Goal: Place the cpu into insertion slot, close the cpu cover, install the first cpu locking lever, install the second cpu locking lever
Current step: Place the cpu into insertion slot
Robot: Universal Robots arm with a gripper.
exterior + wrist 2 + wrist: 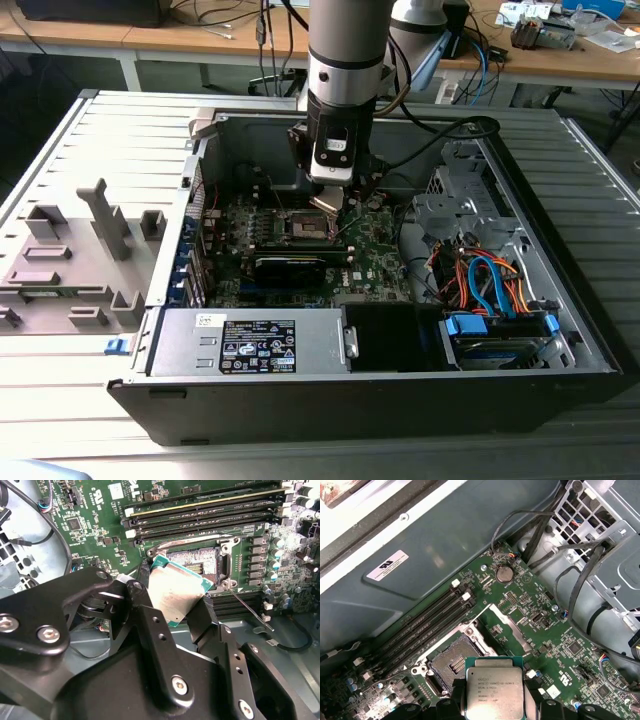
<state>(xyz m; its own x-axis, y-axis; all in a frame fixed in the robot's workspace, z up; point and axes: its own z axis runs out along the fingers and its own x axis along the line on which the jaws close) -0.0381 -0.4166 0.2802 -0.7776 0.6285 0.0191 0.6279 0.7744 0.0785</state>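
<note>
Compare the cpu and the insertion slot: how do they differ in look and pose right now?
The cpu has a silvery-grey top with a green edge; the insertion slot has a dark centre inside a silver rim. The cpu is held off the green board, clamped in the gripper and tilted; the insertion slot lies flat in that board, open and empty. Both are square and of similar width.

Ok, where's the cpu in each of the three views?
Exterior view: cpu, tilted, held in the gripper, close to the insertion slot.
Second wrist view: cpu in the gripper, partly covering the insertion slot.
First wrist view: cpu, printed face showing, beside the insertion slot.
Shared landmark: the open insertion slot.
</note>
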